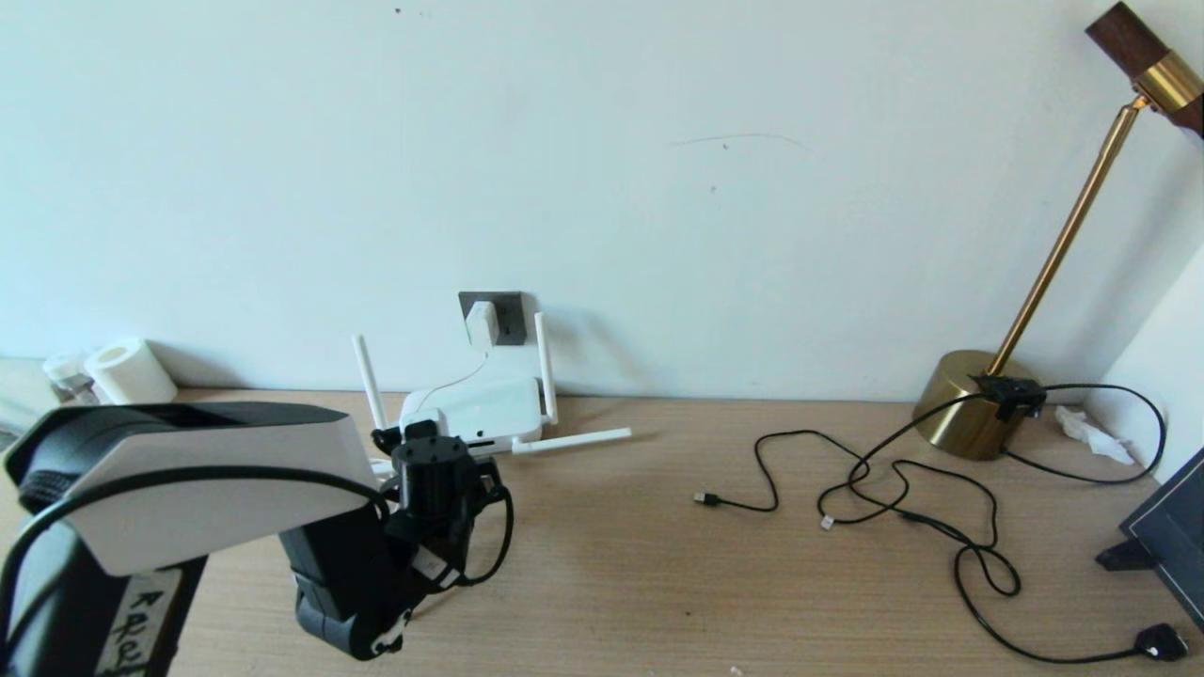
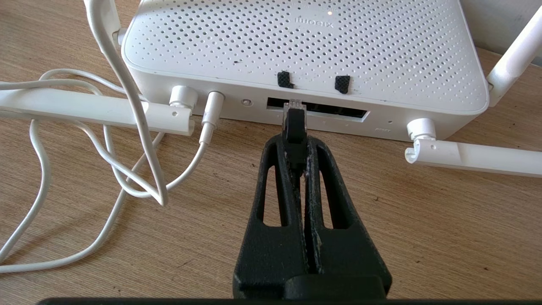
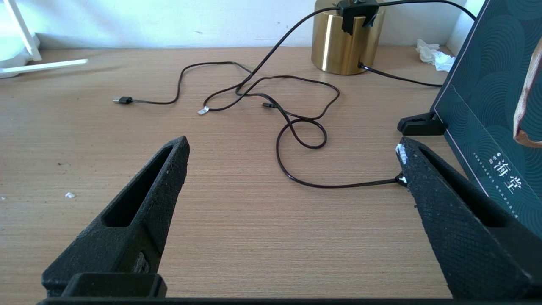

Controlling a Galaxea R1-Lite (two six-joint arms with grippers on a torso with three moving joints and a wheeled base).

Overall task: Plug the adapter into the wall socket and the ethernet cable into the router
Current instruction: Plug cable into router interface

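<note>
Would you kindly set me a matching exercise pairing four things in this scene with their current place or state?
Things:
1. small white cube adapter
2. black ethernet cable plug
3. left gripper
4. right gripper

States:
A. open above bare desk
B. tip at the white router's port slot
C. sitting in the dark grey wall socket
D. shut on the plug

Pairs: 1-C, 2-B, 3-D, 4-A

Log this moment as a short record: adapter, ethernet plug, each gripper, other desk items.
adapter: seated in the wall socket
ethernet cable: clear plug tip at the router port slot, not fully in
left gripper: shut on the ethernet cable's boot
right gripper: open, above bare desk, holding nothing
other: brass lamp, loose thin black cables
</note>
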